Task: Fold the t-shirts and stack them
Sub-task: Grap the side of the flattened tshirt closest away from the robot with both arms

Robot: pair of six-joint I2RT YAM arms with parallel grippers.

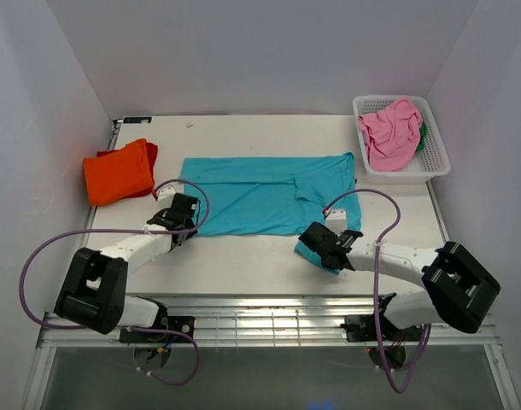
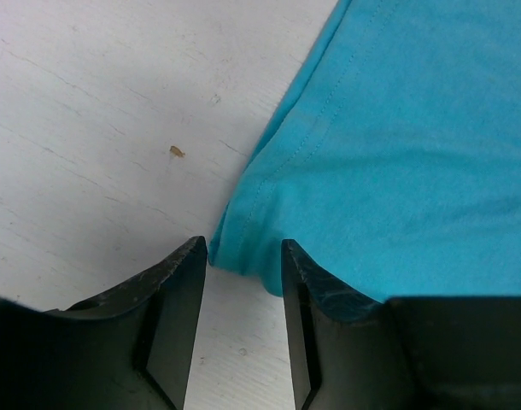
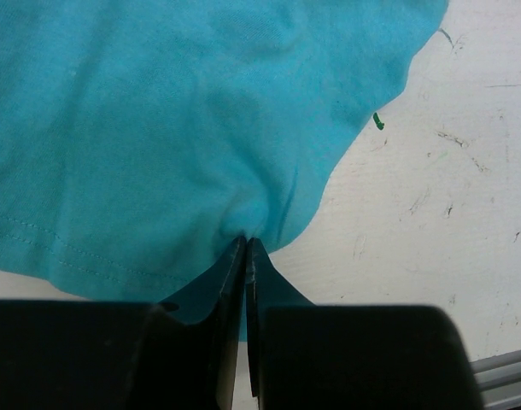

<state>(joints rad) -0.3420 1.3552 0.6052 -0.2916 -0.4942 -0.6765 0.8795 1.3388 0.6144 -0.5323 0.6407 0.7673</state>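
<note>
A teal t-shirt [image 1: 265, 195] lies partly folded across the middle of the table. My left gripper [image 1: 183, 224] is open at its near left corner; in the left wrist view the corner [image 2: 243, 248] sits between the two fingers [image 2: 243, 256]. My right gripper [image 1: 323, 248] is shut on the shirt's near right corner, and the cloth [image 3: 201, 154] puckers at the fingertips [image 3: 245, 243]. A folded orange t-shirt [image 1: 118, 172] lies at the left. A pink t-shirt [image 1: 390, 131] with a bit of green [image 1: 423, 137] beside it sits in a basket.
The white lattice basket [image 1: 438, 162] stands at the back right corner. White walls enclose the table on three sides. A metal rail [image 1: 269, 316] runs along the near edge by the arm bases. Purple cables loop beside each arm.
</note>
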